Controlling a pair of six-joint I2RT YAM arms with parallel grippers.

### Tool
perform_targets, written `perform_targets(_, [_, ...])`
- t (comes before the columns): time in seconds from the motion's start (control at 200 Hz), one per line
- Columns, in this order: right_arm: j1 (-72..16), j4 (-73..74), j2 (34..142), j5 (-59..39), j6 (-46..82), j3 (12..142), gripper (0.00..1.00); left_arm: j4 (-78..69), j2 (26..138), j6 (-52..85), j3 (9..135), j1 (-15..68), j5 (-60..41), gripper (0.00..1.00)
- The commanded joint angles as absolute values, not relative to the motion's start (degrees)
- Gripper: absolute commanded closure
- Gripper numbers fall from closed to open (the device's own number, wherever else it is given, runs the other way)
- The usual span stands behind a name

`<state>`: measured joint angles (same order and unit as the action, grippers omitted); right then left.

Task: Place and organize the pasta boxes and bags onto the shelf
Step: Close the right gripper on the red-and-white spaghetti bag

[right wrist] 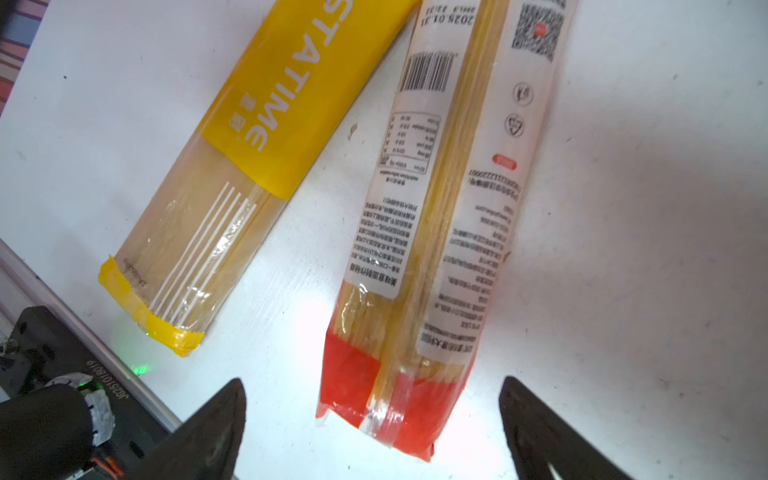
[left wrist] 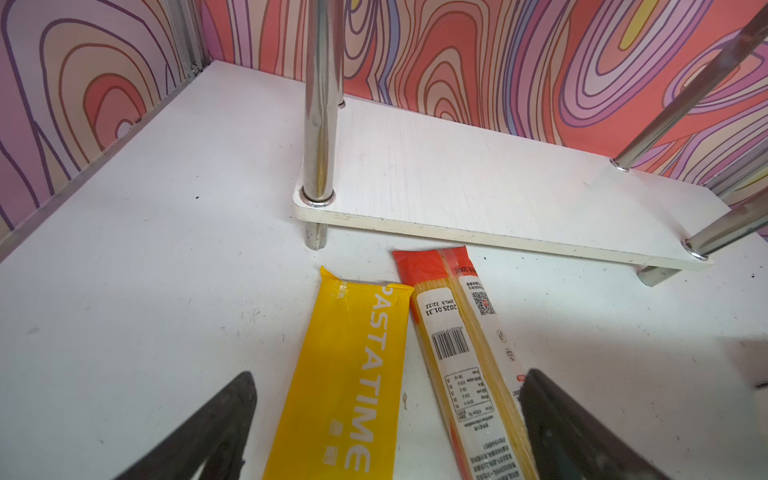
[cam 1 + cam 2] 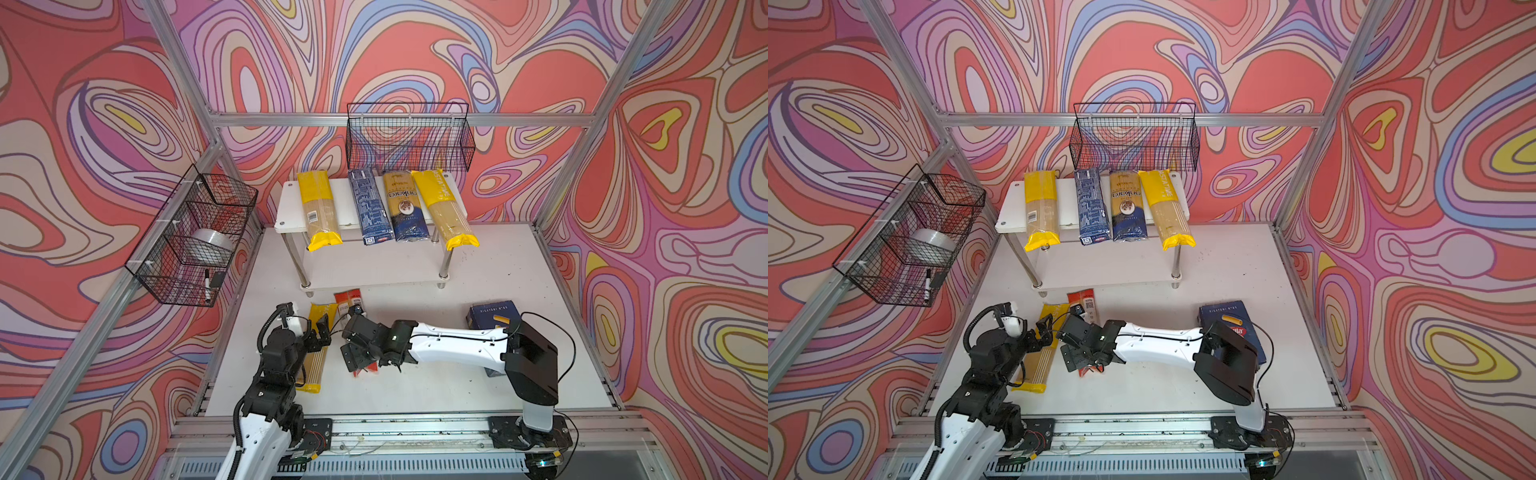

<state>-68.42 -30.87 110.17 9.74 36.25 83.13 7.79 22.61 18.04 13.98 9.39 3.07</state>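
The left gripper (image 2: 390,374) is hovering, fingers spread, over the yellow bag (image 2: 345,374), which is lying on the table (image 3: 436,390) just before the shelf (image 3: 286,208). Beside it, the right gripper (image 1: 371,380) is straddling the red bag (image 1: 449,208) at its near end, fingers wide, likely lining up a grasp. Farther right, the rigatoni box (image 3: 488,318) is waiting on the table. Four packs (image 3: 370,208) are lying side by side across the shelf's top.
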Motion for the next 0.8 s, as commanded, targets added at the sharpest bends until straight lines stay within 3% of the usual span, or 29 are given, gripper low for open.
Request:
perform_targets(0.0, [-67.59, -29.12, 111.96, 14.53, 35.73, 83.06, 0.02, 8.24, 22.44, 17.81, 14.81, 9.22, 3.56, 0.00])
perform_targets(0.796, [-66.44, -24.54, 121.57, 10.61, 40.21, 84.01, 0.02, 9.40, 19.51, 18.25, 14.15, 9.18, 4.72, 0.00])
